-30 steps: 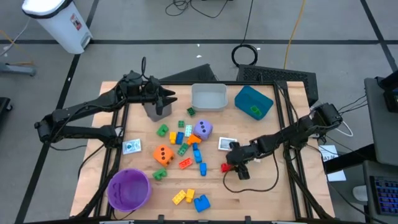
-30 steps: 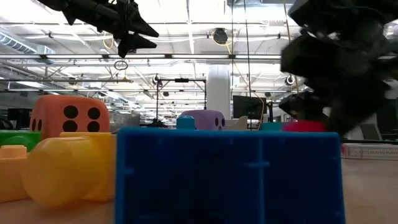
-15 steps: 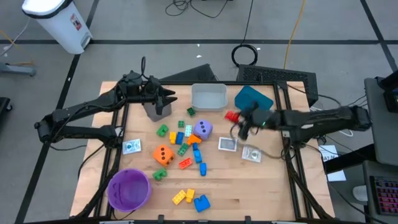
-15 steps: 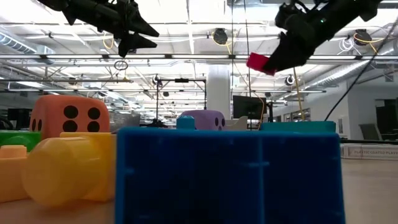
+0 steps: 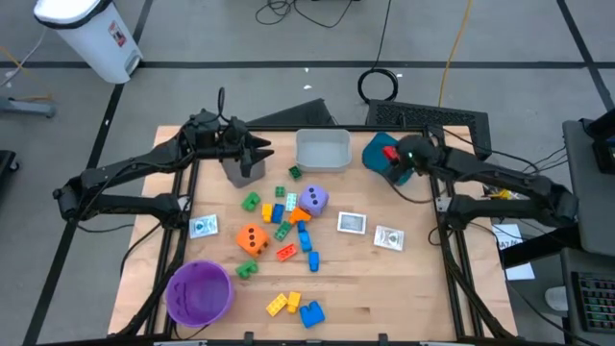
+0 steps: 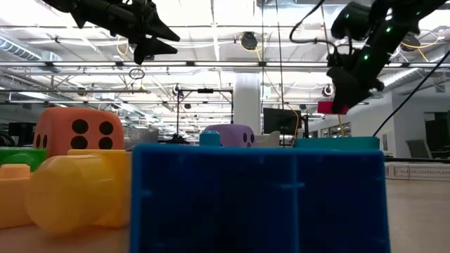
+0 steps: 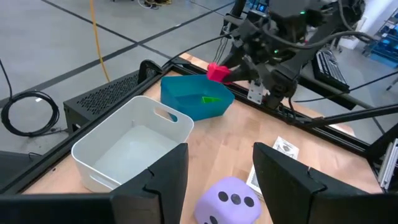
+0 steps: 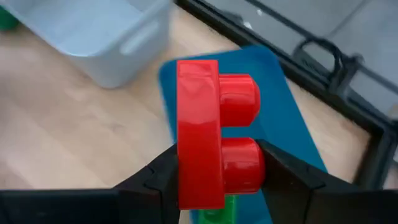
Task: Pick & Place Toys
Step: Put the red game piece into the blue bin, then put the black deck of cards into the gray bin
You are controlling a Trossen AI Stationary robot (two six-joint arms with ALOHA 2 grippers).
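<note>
My right gripper (image 5: 395,160) hangs over the teal bin (image 5: 404,165) at the table's far right, shut on a red two-stud brick (image 8: 199,134), also visible as the red brick (image 7: 217,72) in the left wrist view. A green brick (image 7: 210,98) lies in that bin. My left gripper (image 7: 221,180) stands open and holds nothing, high above the grey bin (image 5: 242,171) at the far left. Other toys lie mid-table: a purple die (image 5: 313,200), an orange die (image 5: 253,239), small bricks (image 5: 288,213) and whitish cards (image 5: 352,222). My right gripper pinches the red brick between its two fingers, one on the brick's flat underside (image 8: 185,180), the other on the lower stud's top (image 8: 252,169). The fingers slant down from the table's right side. The brick is lifted clear, on edge, above the teal bin.
A white bin (image 5: 322,149) stands at the far edge between the grey and teal bins. A purple bowl (image 5: 200,291) sits at the near left. More bricks (image 5: 296,308) lie near the front edge. Bare wood shows at the near right.
My right gripper has lifted the red brick off the table's near right part, carried it up and toward the far edge, then right over the teal bin, rolling and tipping as it went. The brick stays in its hold, now clear of the table.
</note>
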